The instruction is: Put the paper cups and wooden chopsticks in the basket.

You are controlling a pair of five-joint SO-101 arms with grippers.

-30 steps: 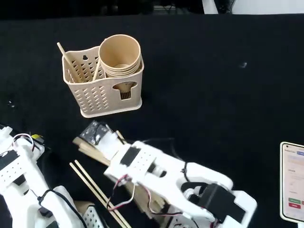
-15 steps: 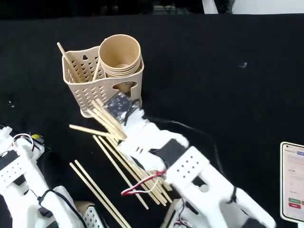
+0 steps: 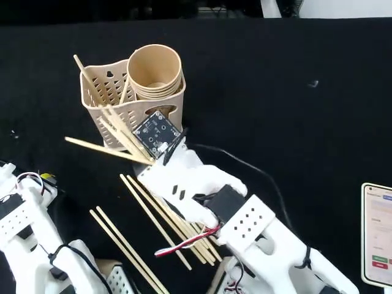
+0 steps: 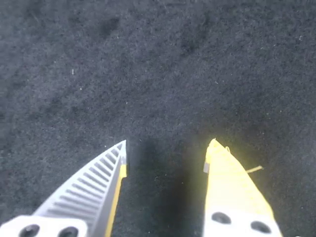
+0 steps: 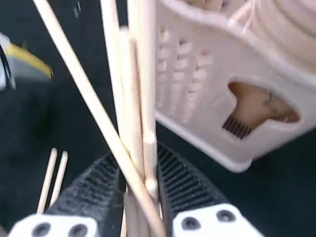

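First, at the front left of the black surface (image 3: 294, 110), the left arm (image 3: 24, 226) is folded low. Its hand (image 4: 168, 148) hangs over bare cloth, the two fingers apart with nothing between them. Just beside it a pair of loose chopsticks (image 3: 125, 248) lies parallel on the surface. A looser scatter of sticks (image 3: 153, 211) lies next to them, partly under the right arm (image 3: 245, 223).

That arm stretches diagonally from the front right toward the basket (image 3: 122, 122). The right hand (image 5: 140, 163) is clamped on a bundle of wooden chopsticks (image 5: 133, 98). Seen from above, the bundle (image 3: 119, 131) points up across the basket's front wall, with one stick (image 3: 98, 148) splayed out sideways. Whether the tips touch the wall cannot be told.

Farther back, the beige perforated basket stands upright. A stack of paper cups (image 3: 154, 70) fills one compartment. In the other, two chopsticks lean.

At the right edge of the surface lies a phone (image 3: 376, 233).
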